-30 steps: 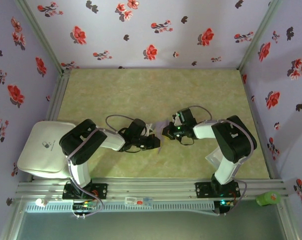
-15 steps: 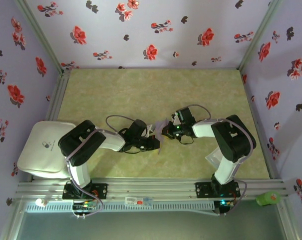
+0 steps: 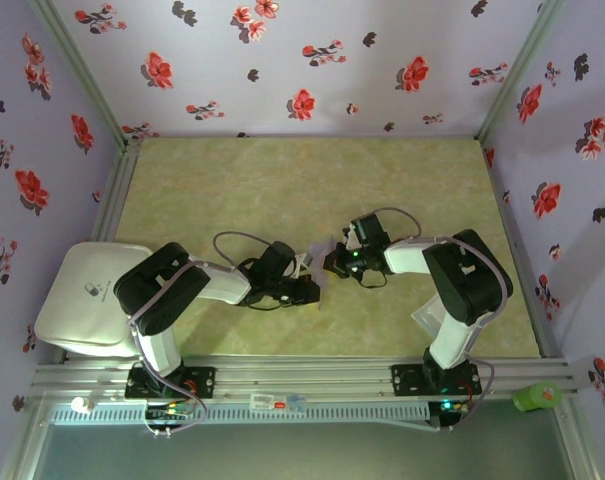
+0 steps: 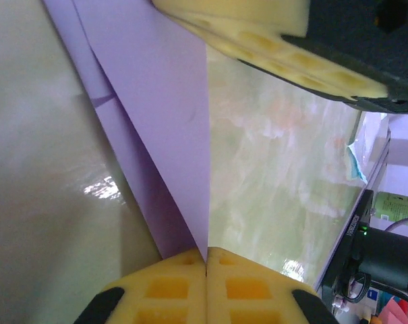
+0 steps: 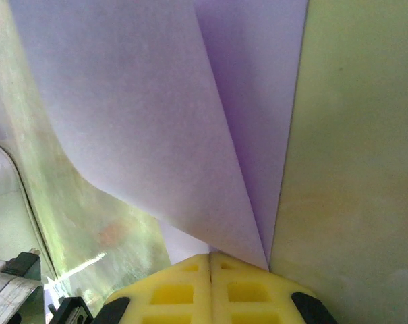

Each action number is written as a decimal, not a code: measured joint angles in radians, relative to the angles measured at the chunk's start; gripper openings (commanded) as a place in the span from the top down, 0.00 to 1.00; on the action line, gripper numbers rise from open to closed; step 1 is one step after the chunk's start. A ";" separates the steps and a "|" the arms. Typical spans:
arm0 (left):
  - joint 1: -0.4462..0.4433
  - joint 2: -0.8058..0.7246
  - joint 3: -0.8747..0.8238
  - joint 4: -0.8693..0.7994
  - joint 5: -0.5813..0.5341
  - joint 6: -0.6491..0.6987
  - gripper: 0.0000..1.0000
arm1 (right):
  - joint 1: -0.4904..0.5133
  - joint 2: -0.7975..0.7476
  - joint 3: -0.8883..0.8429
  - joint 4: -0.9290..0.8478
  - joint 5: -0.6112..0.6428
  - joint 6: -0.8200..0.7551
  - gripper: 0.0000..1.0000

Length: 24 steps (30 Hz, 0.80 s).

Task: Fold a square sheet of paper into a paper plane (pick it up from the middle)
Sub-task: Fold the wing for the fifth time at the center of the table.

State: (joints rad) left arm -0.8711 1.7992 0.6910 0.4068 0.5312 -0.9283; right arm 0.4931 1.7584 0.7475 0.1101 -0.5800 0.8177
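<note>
The sheet of paper (image 4: 156, 88) is pale purple. It sits near the middle of the counter (image 3: 232, 190), a little closer to the front edge than to the back edge. The two arms hold it between them, one on each side.

The left arm (image 3: 182, 285) reaches in from the left. Its jaws are clenched on the paper. In the left wrist view its two yellow pads (image 4: 170, 283) press flat together, and a thin edge of the paper is pinched in the line where they meet. From there the paper runs up and away in two layers with a sharp fold between them, a lighter one on top and a darker one below.

The right arm (image 3: 452, 275) reaches in from the right, and its jaws are clenched on the paper too. In the right wrist view its yellow pads (image 5: 170, 290) meet on a corner of the sheet. One layer bends over to the left in a soft curve and the other stands straighter. I cannot tell if the paper touches the counter.

A clear plastic packet with a blue-green edge (image 4: 355, 162) lies far off by the counter's edge.
</note>
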 measured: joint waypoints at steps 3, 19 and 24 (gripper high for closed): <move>-0.001 0.000 0.000 0.000 0.000 0.000 0.98 | 0.003 0.000 0.005 -0.007 0.003 -0.003 0.97; -0.016 -0.027 -0.022 -0.027 0.004 -0.001 0.97 | 0.005 0.000 0.011 -0.022 0.008 -0.007 0.97; -0.016 -0.027 -0.022 -0.027 0.004 -0.001 0.98 | 0.006 0.000 0.013 -0.026 0.010 -0.007 0.97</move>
State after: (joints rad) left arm -0.8875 1.7718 0.6689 0.3801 0.5354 -0.9291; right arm 0.4995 1.7584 0.7605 0.0845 -0.5701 0.8108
